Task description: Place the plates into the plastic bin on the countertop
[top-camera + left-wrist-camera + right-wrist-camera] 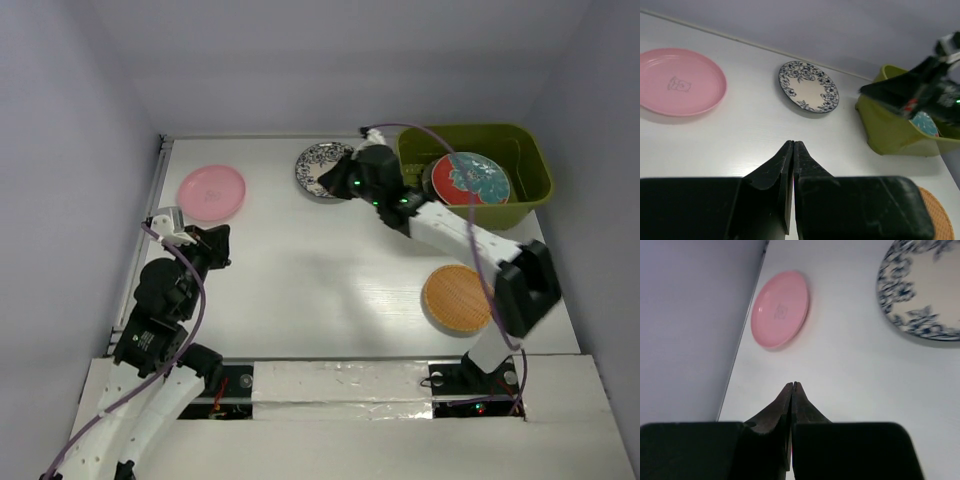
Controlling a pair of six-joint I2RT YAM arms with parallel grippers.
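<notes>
The pink plate lies at the back left of the countertop. The blue-white patterned plate lies at the back middle. The orange-brown plate lies at the right. The red plate with the teal flower leans inside the olive-green plastic bin at the back right. My right gripper is shut and empty over the near edge of the patterned plate, pointing towards the pink plate. My left gripper is shut and empty, just in front of the pink plate.
Grey walls close in the left, back and right of the countertop. The right arm stretches across the front left of the bin. In the left wrist view the bin stands at the right with the right arm above it.
</notes>
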